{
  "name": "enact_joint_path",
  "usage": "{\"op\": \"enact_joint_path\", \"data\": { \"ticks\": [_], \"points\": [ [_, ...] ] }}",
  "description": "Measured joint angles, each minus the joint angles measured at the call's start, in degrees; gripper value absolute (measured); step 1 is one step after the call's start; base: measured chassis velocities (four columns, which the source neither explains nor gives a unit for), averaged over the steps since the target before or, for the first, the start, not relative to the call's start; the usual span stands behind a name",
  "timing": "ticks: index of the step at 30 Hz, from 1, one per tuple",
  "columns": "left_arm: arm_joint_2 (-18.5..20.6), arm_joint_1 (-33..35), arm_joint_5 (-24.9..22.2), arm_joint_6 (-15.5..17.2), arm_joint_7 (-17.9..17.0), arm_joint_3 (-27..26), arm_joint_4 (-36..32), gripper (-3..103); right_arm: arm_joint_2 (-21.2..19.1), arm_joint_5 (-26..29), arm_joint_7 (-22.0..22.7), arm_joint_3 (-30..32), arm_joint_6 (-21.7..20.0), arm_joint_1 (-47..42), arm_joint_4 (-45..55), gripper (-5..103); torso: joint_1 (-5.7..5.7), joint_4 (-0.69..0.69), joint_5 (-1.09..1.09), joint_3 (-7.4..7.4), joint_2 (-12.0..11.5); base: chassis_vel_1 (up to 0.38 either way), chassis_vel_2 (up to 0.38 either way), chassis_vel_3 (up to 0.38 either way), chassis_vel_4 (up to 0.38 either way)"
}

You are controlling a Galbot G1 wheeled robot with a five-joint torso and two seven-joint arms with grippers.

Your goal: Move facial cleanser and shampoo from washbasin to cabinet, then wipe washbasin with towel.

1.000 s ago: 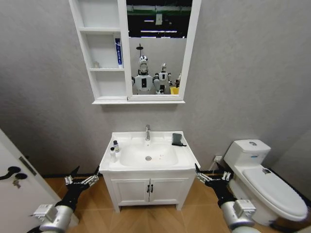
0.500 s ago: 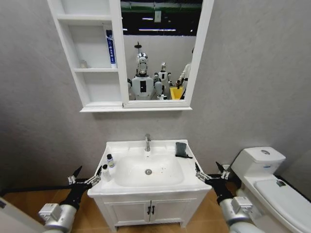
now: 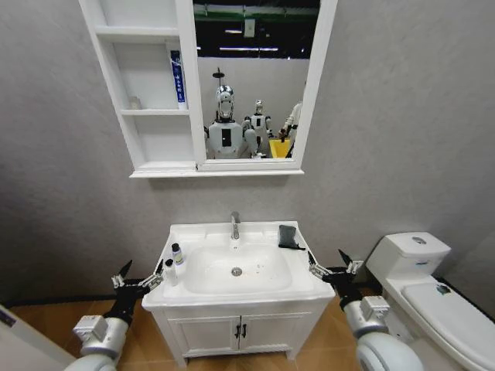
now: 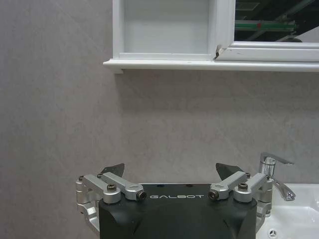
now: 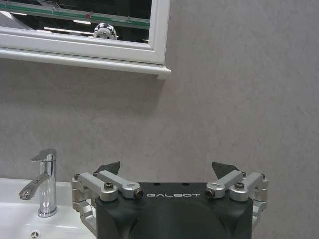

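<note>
Head view: two small bottles (image 3: 174,263) stood at the washbasin (image 3: 232,291)'s left edge, the towel (image 3: 287,236) at its back right corner, nothing yet moved to the cabinet (image 3: 147,93). Left gripper (image 3: 139,276) and right gripper (image 3: 331,265) hung spread and empty beside the basin's front corners; reaching a bottle seemed next.

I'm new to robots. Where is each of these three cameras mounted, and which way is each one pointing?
Head view: on the robot's head, looking forward and down at the washbasin and cabinet; both arms show, left gripper, right gripper, fingers spread.
Left wrist view: on the left wrist, facing the wall over the left gripper.
Right wrist view: on the right wrist, facing the wall over the right gripper.
Shared: both wrist views catch the tap.
</note>
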Motion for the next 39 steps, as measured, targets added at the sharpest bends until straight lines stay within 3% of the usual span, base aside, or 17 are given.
{"op": "enact_joint_path", "data": {
  "ticks": [9,29,35,39],
  "points": [
    [0.6,-0.3,-0.5,0.7,-0.4,0.1,-0.1,100,-0.8,1.2,0.2,-0.3,-0.5,1.4,-0.6,100,-0.01,0.0,0.0,0.0,0.0,0.0,0.0,0.0,0.0],
    [-2.2,-4.8,4.6,-1.3,3.7,4.7,11.3,100,-2.7,2.5,0.7,-0.3,-0.9,3.1,-1.8,100,-0.02,0.0,0.0,0.0,0.0,0.0,0.0,0.0,0.0],
    [-3.3,-10.6,7.8,-9.9,4.8,5.0,20.0,100,-2.1,2.7,0.7,0.0,-0.8,3.6,-3.0,100,-0.01,-0.01,-0.01,0.0,0.0,0.0,0.0,0.0,0.0],
    [-3.9,-11.2,8.1,-10.2,5.5,4.9,21.4,100,-1.7,2.6,0.7,0.0,-0.7,3.8,-3.5,100,-0.01,0.0,0.0,0.0,0.0,0.0,0.0,0.0,0.0]
  ]
}}
